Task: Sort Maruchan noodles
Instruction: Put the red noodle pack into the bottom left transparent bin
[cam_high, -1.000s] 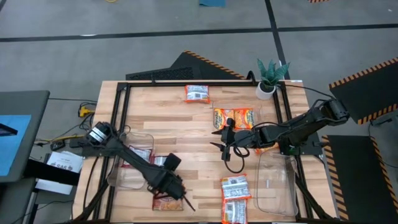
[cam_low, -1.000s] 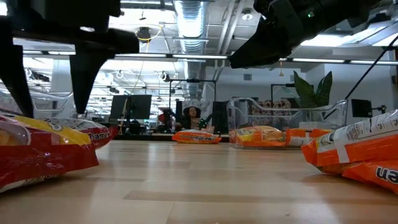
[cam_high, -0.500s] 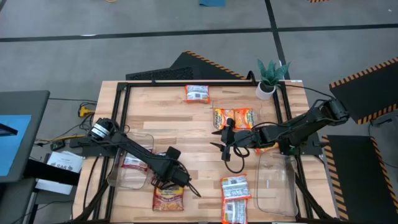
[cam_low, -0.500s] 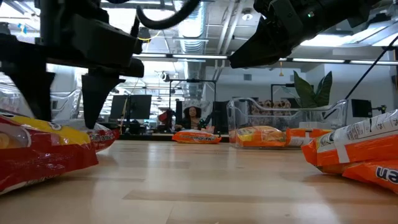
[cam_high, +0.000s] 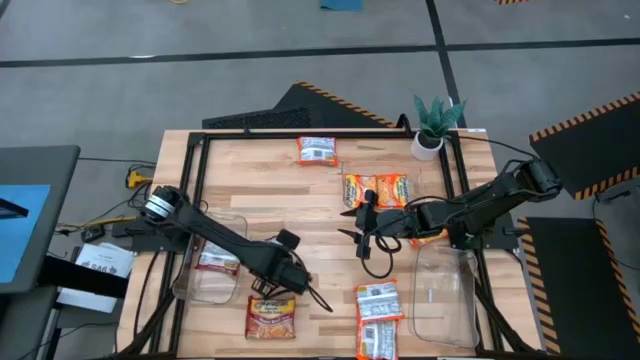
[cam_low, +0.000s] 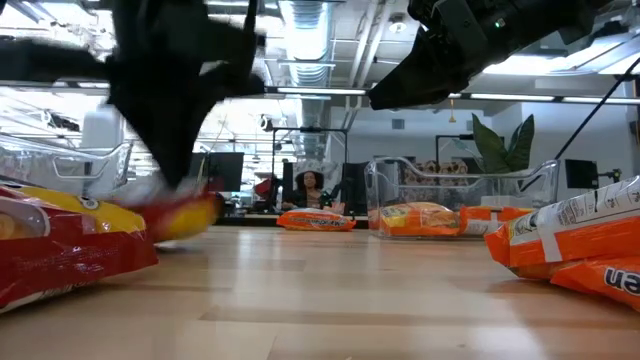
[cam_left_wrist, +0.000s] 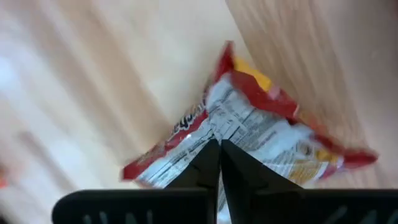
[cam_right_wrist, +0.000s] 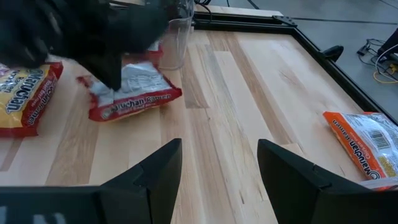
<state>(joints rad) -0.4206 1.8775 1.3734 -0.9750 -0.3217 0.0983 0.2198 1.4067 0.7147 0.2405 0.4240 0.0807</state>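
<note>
My left gripper (cam_high: 285, 286) is near the table's front, shut on a red Maruchan packet (cam_right_wrist: 134, 94) whose white printed back (cam_left_wrist: 261, 134) faces its wrist camera. Beside it, nearer the front edge, a dark red and yellow packet (cam_high: 270, 318) lies flat on the table. Over the table's middle, my right gripper (cam_right_wrist: 217, 168) hangs open with nothing between its fingers. Other packets lie flat on the wood: one at the far side (cam_high: 317, 150) and two at the near right (cam_high: 378, 318); two orange ones lie in a clear bin at the far right. My left gripper pinches the red packet between its two fingertips (cam_left_wrist: 211, 163) at one long edge (cam_left_wrist: 219, 138), about halfway along it. The fingers come from above. The packet sits tilted under them; whether it is clear of the table, I cannot tell.
A clear bin (cam_high: 205, 268) with a packet inside stands at the near left. A second clear bin (cam_high: 445, 295) stands at the near right. A potted plant (cam_high: 435, 125) is at the far right corner. A black frame (cam_high: 300, 135) runs around the table.
My left gripper has moved from over the dark red and yellow packet toward the table's right and far side. It has shut on the red packet, which now shows blurred and shifted under it. The dark red and yellow packet has stayed on the table.
</note>
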